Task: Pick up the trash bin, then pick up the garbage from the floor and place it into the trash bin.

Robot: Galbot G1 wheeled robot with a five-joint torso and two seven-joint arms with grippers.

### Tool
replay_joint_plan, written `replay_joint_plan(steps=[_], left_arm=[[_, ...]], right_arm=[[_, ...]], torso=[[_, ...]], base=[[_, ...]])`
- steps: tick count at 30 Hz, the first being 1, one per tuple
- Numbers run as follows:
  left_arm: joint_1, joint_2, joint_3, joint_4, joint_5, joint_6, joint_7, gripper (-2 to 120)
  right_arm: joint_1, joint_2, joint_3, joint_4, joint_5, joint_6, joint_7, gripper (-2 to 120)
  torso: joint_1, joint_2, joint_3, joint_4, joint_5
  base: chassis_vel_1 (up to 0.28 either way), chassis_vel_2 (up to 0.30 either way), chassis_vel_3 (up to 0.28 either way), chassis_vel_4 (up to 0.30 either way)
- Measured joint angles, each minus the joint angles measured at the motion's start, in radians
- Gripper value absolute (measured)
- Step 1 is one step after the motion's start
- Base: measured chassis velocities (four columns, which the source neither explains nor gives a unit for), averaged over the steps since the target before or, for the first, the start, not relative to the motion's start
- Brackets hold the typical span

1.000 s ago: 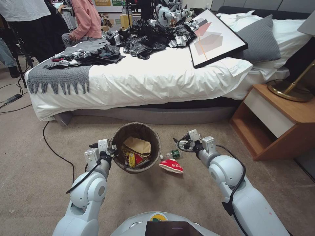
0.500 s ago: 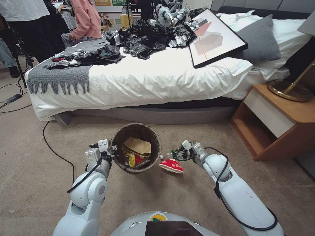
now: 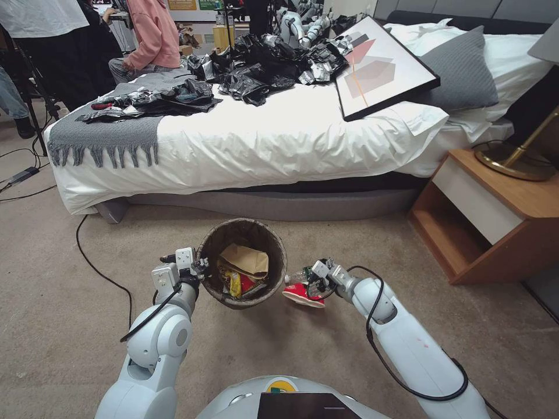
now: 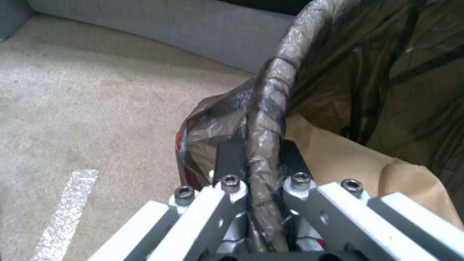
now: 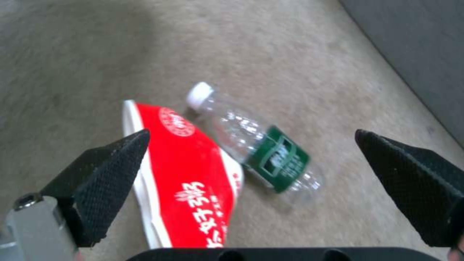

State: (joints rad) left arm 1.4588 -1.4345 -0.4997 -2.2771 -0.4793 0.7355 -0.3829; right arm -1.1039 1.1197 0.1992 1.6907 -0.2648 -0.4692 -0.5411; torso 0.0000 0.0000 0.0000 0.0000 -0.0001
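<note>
On the floor, head view:
Trash bin: the trash bin [image 3: 241, 262] is by the bed [image 3: 279, 145], held at its left rim, with brown paper [image 3: 244, 260] and yellow and red wrappers inside.
Left pincer: the left pincer [image 3: 201, 269] is closed tight on the bin's rim.
Right pincer: the right pincer [image 3: 311, 284] is low, right over the red cup [image 3: 303, 294] and the bottle [image 3: 298, 276].
Garbage: the red-and-white cup lies flat on the carpet [image 3: 58, 302], just right of the bin; the clear bottle lies just behind it, closer to the bed.

By the bin's rim, left wrist view:
Left pincer: the left pincer [image 4: 261, 170] has one finger on each side of the rim, squeezing it.
Trash bin: the trash bin [image 4: 270, 94] has its dark bag wrapped over the rim; brown paper [image 4: 348, 159] lies inside.

Over the carpet, right wrist view:
Right pincer: the right pincer [image 5: 251, 152] is wide open, its two black fingers [image 5: 114, 163] far apart.
Garbage: the red cup [image 5: 188, 181] and the bottle [image 5: 261, 152] with the green label lie side by side, touching, between the fingers and below them.
</note>
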Motion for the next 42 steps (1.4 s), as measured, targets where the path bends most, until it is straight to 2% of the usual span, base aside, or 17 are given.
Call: replay_joint_plan(steps=[8,25,42], left_arm=[[0.002,0.001,-0.003,-0.001,0.000,0.000,-0.001,2],[0.017,-0.008,0.000,-0.011,0.011,0.000,-0.001,2],[0.017,-0.015,0.004,-0.011,0.019,0.000,0.000,2]], right_arm=[[0.025,0.008,-0.038,-0.067,-0.049,0.107,-0.082,100],[0.081,0.042,-0.090,-0.250,-0.092,0.213,-0.101,100],[0.125,0.069,-0.138,-0.337,-0.109,0.227,-0.102,100]], torso=[[0.000,0.000,0.000,0.0000,0.0000],[0.000,0.000,0.000,0.0000,0.0000],[0.000,0.000,0.000,-0.0001,0.0000]], base=[[0.000,0.000,0.000,0.000],[0.000,0.000,0.000,0.000],[0.000,0.000,0.000,0.000]])
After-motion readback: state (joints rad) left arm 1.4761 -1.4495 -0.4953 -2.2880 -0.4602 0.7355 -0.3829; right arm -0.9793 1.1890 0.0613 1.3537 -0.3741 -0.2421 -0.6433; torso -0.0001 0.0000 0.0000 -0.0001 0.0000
